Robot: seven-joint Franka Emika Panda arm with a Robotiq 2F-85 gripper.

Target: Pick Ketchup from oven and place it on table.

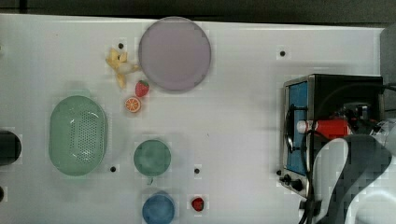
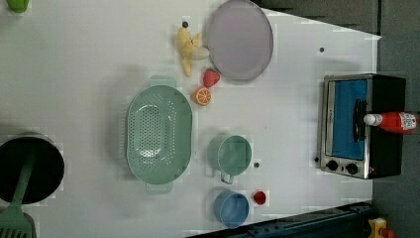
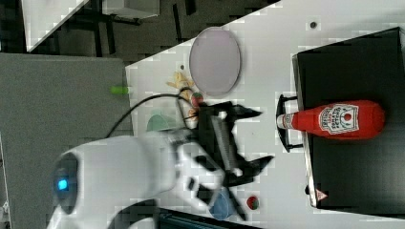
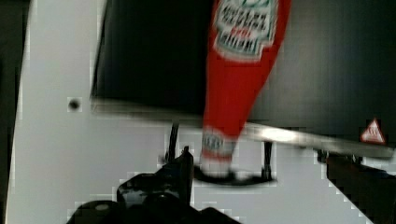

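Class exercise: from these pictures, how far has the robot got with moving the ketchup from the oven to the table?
Done: nothing yet; the ketchup lies on top of the oven, cap over its front edge. In hand: the gripper hangs in front of the oven, jaws open and empty, facing the bottle. Left: grasp the ketchup, lift it off, set it on the table.

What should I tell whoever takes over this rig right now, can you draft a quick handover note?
Tool: open, empty, hanging over the table in front of the oven, apart from the ketchup.
Ketchup: lying on its side on top of the oven, cap poking out past the front edge above the door handle.
Done: nothing grasped yet; the tool is lined up roughly with the bottle.
Left: close on the ketchup, lift it off the oven, set it on a bare patch of table, likely between the oven and the green cup.
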